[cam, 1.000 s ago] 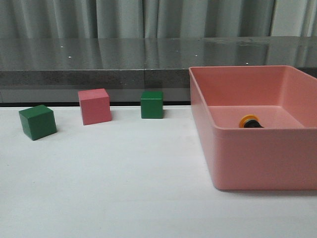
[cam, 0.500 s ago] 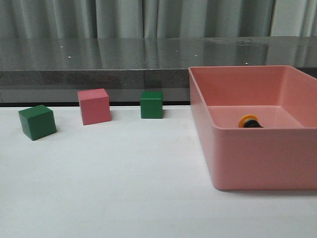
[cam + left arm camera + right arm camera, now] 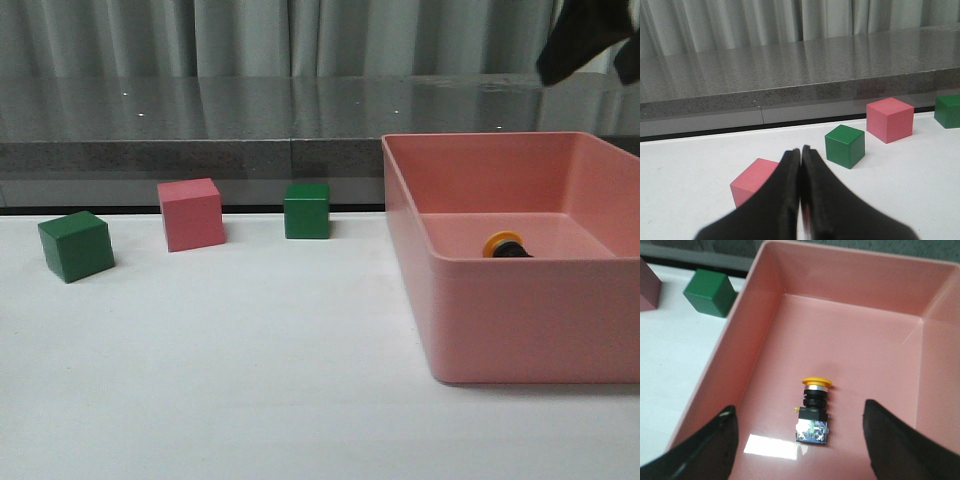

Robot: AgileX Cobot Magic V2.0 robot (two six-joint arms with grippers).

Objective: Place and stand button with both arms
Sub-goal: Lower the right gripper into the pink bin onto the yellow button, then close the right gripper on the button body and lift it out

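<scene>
The button [image 3: 814, 411] lies on its side on the floor of the pink bin [image 3: 850, 280], directly ahead of the right tool [image 3: 807, 440] and between its two spread fingers [image 3: 710, 450]; its yellow mushroom cap [image 3: 817, 382] points away from the tool toward the bin's far wall, its black body sits in the middle, and its clear square base block is the end nearest the tool; the fingers stand wide apart, touching nothing, one near the bin's wall on the cube side, the other over the bin floor; in the front view the button [image 3: 505, 246] shows only as a yellow cap and a dark stub just above the bin's near rim [image 3: 530, 275], and a dark part of the right arm [image 3: 585, 40] shows at the upper corner above the bin; the left tool [image 3: 801, 155] has its fingers pressed together with nothing between them, well above the white counter [image 3: 690, 160]; just ahead of it to one side lies a pink cube [image 3: 754, 181], partly hidden by a finger; a green cube [image 3: 844, 145] sits just beyond the fingertips, a second pink cube [image 3: 890, 119] farther out, and another green cube [image 3: 948, 111] at the edge of view; a grey ledge [image 3: 790, 75] and pale curtains back the counter.
</scene>
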